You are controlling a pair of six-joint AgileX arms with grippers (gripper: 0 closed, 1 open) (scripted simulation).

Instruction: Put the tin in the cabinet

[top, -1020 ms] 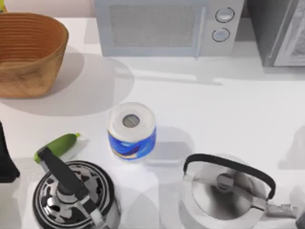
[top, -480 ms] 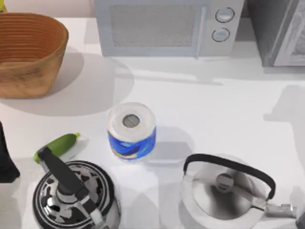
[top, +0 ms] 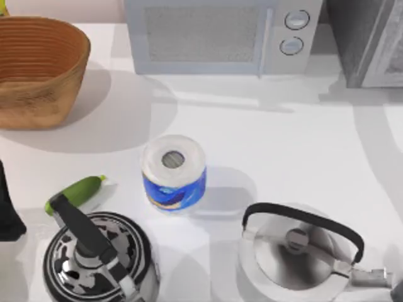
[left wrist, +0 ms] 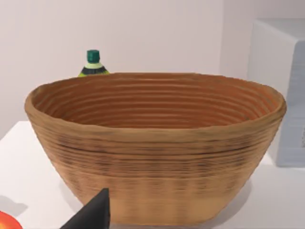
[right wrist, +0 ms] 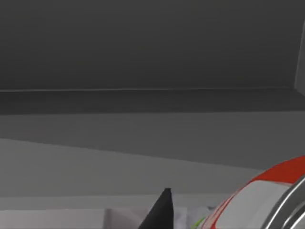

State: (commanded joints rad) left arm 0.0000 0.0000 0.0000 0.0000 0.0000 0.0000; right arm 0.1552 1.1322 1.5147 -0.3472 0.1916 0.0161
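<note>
Tin (right wrist: 267,200) showing up close in the right wrist view, red label and silver rim just beside one dark fingertip (right wrist: 162,210) of the right pincer, facing grey panels of a cabinet (right wrist: 152,119) interior; cannot tell whether that pincer is clenched on it. Grey cabinet (top: 368,41) also standing at the far right corner of the white surface (top: 283,138) in the top view. Microwave (top: 220,34) sitting at the far middle, just left of the cabinet. Woven basket (top: 38,69) resting at the far left, with a green-capped bottle (left wrist: 93,64) peeking up behind its rim in the left wrist view. Paper roll (top: 174,171), white and blue, standing upright near the middle. Green cucumber-like vegetable (top: 75,192) lying to its left, just beside the black-and-white patterned kettle (top: 94,258) at the near left. Silver kettle (top: 296,251) sitting at the near right. Left arm (top: 7,207) staying at the left edge of the surface, one dark fingertip (left wrist: 93,214) of the left pincer pointing toward the basket; cannot tell its state either.
</note>
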